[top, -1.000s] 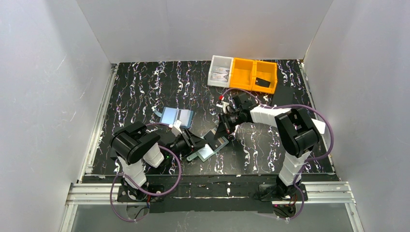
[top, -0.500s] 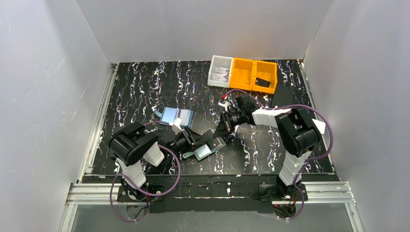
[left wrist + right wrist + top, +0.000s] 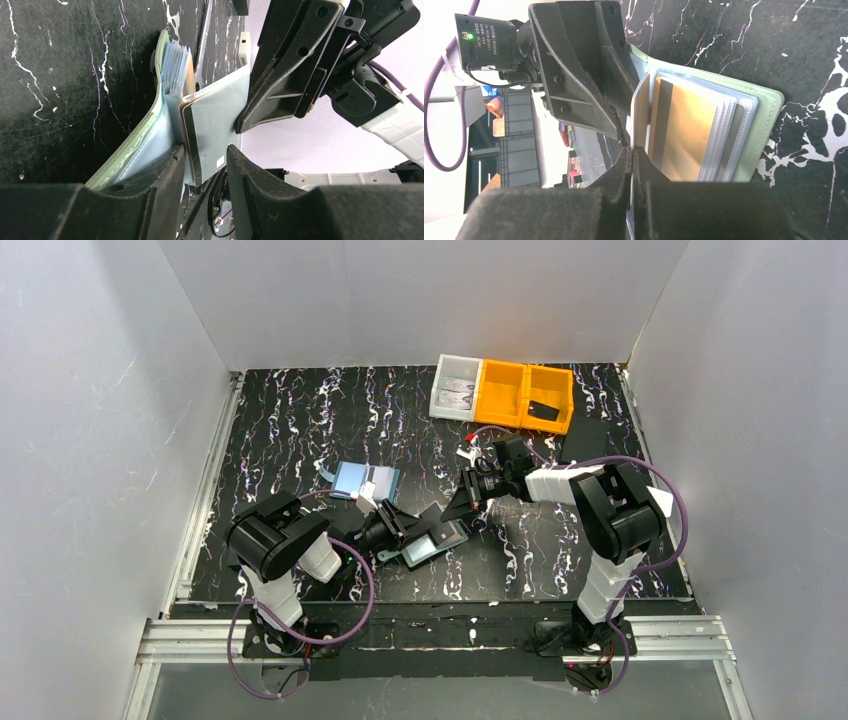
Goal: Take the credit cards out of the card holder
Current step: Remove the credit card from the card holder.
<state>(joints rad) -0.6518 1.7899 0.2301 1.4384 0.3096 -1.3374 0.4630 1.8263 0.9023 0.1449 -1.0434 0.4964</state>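
The card holder [image 3: 437, 540] is lying open on the bench [image 3: 300, 420], near the near edge and between the two arms. Its sage-green rim [image 3: 769, 125] is partly raised off the dark marbled surface, and its clear sleeves are fanning upward.

The right hand [image 3: 631, 155] is clenched on the free edge of one pale sleeve leaf of the holder, pinching it thin between both fingers and holding it upright, apart from the rest of the stack. Just behind that leaf a tan card [image 3: 679, 135] is sitting in its sleeve, with its long edge and a grey stripe showing.

The left hand [image 3: 205, 150] is reaching in from the opposite side. Its fingers are parted and straddling the lower edge of the same raised leaf. One finger is lying against the leaf and the other is standing off with a visible gap, so it is not clamping anything. The two hands' tips are sitting very near each other, leaving little room between them.

A light-blue rectangle [image 3: 365, 480] is lying just beyond the left hand. The orange bins [image 3: 525, 395] and a clear bin [image 3: 455, 387] are standing side by side at the far edge. Bare bench is showing to the left of the holder and behind it.
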